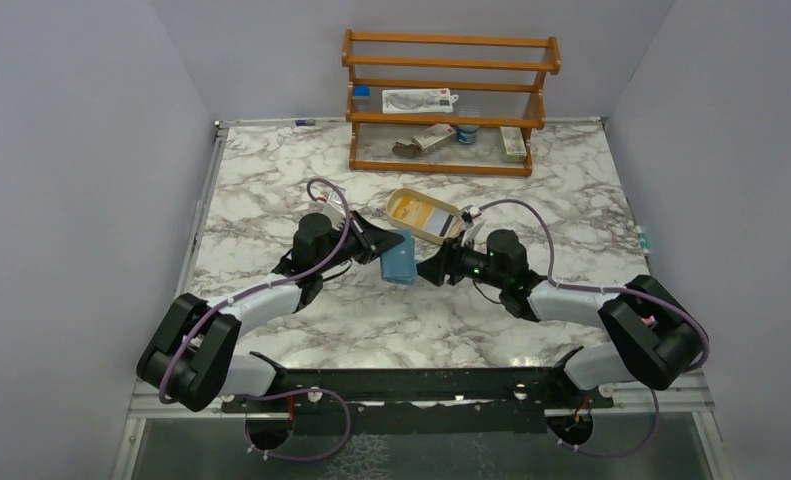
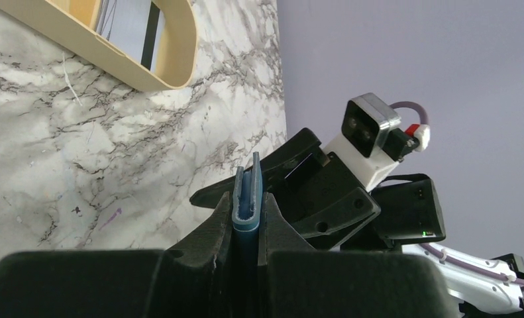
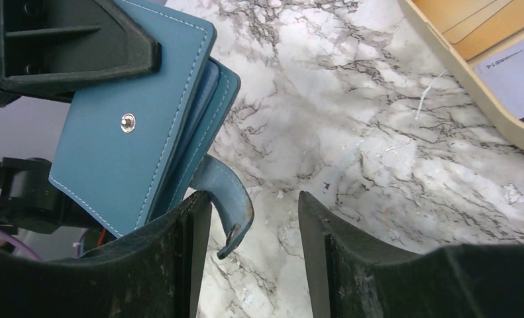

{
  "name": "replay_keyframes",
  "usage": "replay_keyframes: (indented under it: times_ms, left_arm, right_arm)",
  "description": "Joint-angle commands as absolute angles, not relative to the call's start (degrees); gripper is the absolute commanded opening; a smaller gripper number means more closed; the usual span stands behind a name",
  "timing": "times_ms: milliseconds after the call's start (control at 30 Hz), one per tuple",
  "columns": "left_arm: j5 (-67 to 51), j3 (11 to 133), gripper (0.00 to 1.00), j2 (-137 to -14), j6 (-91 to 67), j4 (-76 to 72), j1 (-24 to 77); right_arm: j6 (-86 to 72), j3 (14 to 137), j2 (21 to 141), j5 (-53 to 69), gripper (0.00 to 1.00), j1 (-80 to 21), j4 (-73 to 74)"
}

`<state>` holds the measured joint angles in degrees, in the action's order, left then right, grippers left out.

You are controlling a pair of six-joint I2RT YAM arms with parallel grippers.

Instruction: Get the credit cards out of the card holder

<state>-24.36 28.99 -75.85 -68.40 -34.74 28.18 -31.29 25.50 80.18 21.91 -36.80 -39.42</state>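
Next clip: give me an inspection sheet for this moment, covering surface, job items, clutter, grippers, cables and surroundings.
Surface: marble-patterned table, no spills seen.
Job items: teal card holder held off the table between the arms, folded, its snap tab hanging loose. At least one pale card with a dark stripe lies in the tan oval tray.
Clutter: wooden rack at the far edge, holding small packets and bottles.
Grippers: left gripper shut on the card holder's edge; right gripper open beside the tab.
Cables: purple cables looped over both arms, clear of the card holder.
Surroundings: plain grey walls on three sides.
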Motion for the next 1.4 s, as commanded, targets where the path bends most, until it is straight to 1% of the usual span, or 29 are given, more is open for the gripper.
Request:
replay_keyframes:
  times_ms: [0, 100, 233, 467, 567, 667, 767, 833, 867, 933, 967, 1000, 1067, 1133, 1367]
  left_arm:
    - [-22.52, 28.4, 0.0, -73.9, -68.8, -38.62, 28.04]
    - [-22.71, 28.01, 0.0, -74.1, -69.25, -39.09, 28.04]
    - [-23.19, 27.63, 0.0, -74.18, -69.52, -39.76, 28.04]
    - [-23.35, 27.11, 0.0, -73.91, -69.48, -39.97, 27.99]
    - [-23.63, 27.14, 0.0, -74.12, -69.35, -40.12, 28.02]
    - [-23.81, 27.12, 0.01, -74.33, -69.49, -40.1, 28.04]
    - [-24.06, 27.13, 0.11, -74.62, -69.52, -40.08, 28.04]
    - [-24.29, 27.06, 0.23, -74.86, -69.48, -40.08, 28.04]
    - [-24.39, 27.03, 0.36, -75.0, -69.37, -40.12, 28.04]
    - [-24.72, 26.87, 0.72, -75.35, -69.26, -40.13, 28.04]
    - [-25.01, 26.89, 0.84, -75.6, -69.3, -40.16, 28.04]
    - [-25.35, 26.85, 0.9, -75.82, -69.2, -40.17, 28.04]
    - [-25.85, 26.89, 0.96, -76.11, -68.93, -40.25, 28.04]
    - [-26.08, 26.77, 0.98, -76.28, -68.63, -40.26, 28.04]
    - [-26.95, 25.76, 0.99, -78.91, -67.92, -40.34, 28.12]
  right_arm:
    - [-35.17, 24.68, 81.53, 23.97, 0.55, -36.84, -45.92]
    - [-35.16, 24.86, 81.34, 23.48, 0.53, -36.89, -45.76]
    - [-34.64, 25.05, 80.95, 23.8, 0.45, -36.89, -45.39]
    - [-34.02, 25.04, 80.62, 24.05, 0.18, -36.87, -45.28]
    - [-33.61, 25.28, 80.3, 24.08, 0.02, -36.84, -44.65]
    - [-32.98, 25.53, 79.66, 23.78, 0.01, -36.84, -43.68]
    - [-31.24, 26.38, 77.95, 23.11, 0.01, -36.84, -40.84]
    - [-29.24, 27.46, 76.29, 22.39, 0.01, -36.85, -37.38]
    - [-28.06, 28.15, 75.01, 21.87, 0.0, -36.91, -35.38]
    - [-25.45, 29.5, 72.92, 20.81, 0.01, -36.85, -31.04]
    - [-24.18, 30.18, 71.95, 20.3, 0.01, -36.84, -29.1]
    - [-23.09, 30.68, 70.97, 19.8, 0.01, -36.83, -27.1]
    - [-20.66, 31.22, 69.45, 19.27, 0.01, -36.87, -24.09]
    - [-19.46, 31.21, 68.36, 18.99, 0.01, -36.88, -21.66]
    - [-20.55, 25.89, 67.32, 19.53, 0.01, -36.83, -21.83]
